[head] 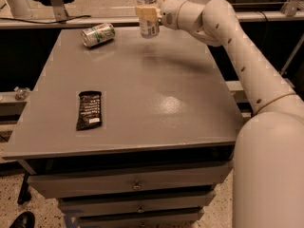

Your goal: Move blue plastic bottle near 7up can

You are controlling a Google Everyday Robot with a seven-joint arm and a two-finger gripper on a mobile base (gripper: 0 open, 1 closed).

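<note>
Grey and smooth, with a dull sheen near its middle, one square table top (190, 122) sat over three stacked drawer fronts (118, 186) of the same grey, at least two of them with a small round knob.

On the left half lay one flat black snack wrapper (89, 109), oblong and crinkled at the ends, with pale print on it, well apart from everything else.

Beyond it, near the far left corner, one 7up can (98, 34) lay on its side, a short silver-and-green metal cylinder with its end facing left.

To the right of the can, near the far edge, one blue plastic bottle (149, 28) stood upright in the air, clear and bluish with a pale label. Its shadow fell on the table below it. It was near the can but not touching it.

The single gripper (146, 12), beige and blocky, was clamped around the bottle's middle.

From there one white arm (237, 46) of rounded, glossy segments ran down the right side.
</note>
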